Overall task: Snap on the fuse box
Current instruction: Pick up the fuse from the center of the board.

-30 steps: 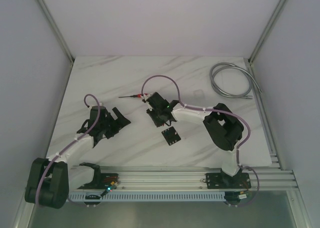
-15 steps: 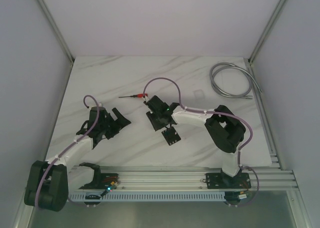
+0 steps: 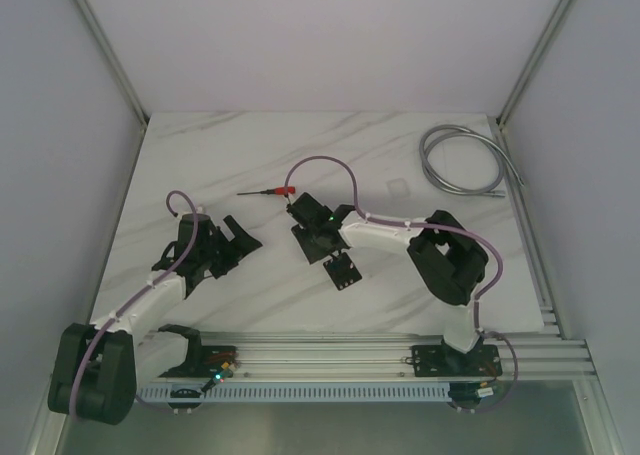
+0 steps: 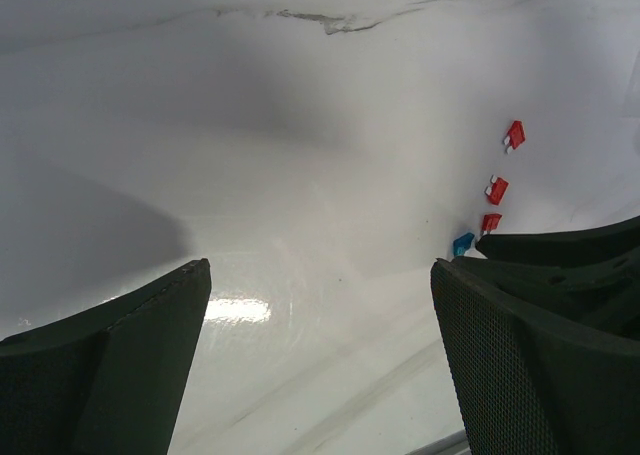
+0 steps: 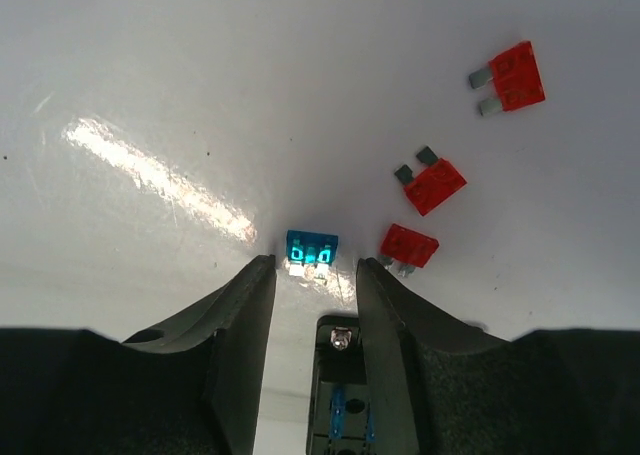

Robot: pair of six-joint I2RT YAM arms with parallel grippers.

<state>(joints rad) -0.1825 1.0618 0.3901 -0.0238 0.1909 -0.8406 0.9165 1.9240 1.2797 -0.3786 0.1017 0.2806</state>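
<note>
Marbled tabletop [image 3: 250, 155] holds the fuse box [image 3: 342, 269] just base-side of the right gripper [image 5: 313, 265], jaws parted and empty, far nearer than the wide-spread left gripper [image 4: 318, 268].

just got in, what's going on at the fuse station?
The right claw is low over the table, jaws partly apart and holding nothing, its tips at a loose blue fuse. Three red fuses lie just beside that one. The fuse box lies flat on the table, right behind the claw's tips and not gripped. The left claw is wide open and empty, off to the left.
</note>
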